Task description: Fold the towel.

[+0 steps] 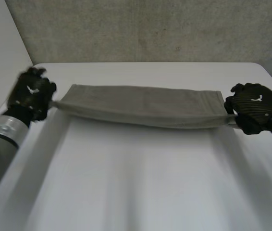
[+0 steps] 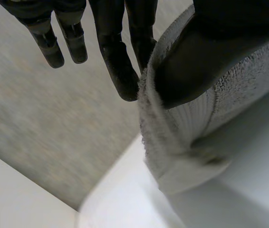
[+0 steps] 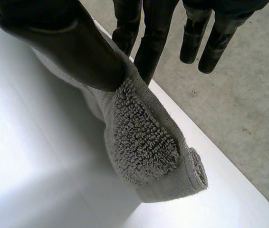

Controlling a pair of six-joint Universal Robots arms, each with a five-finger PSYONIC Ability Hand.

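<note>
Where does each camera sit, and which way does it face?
Head view: behind, between the arms, looking down at the table; left hand and right hand hold the towel by its ends.
Left wrist view: on that wrist, looking along its own hand, pinching one end.
Right wrist view: likewise, other end.
Shared: the towel.

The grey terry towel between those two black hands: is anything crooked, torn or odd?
Nothing stands out. The grey terry towel hangs level and whole over the white table, the left hand and right hand each pinching one end.
</note>
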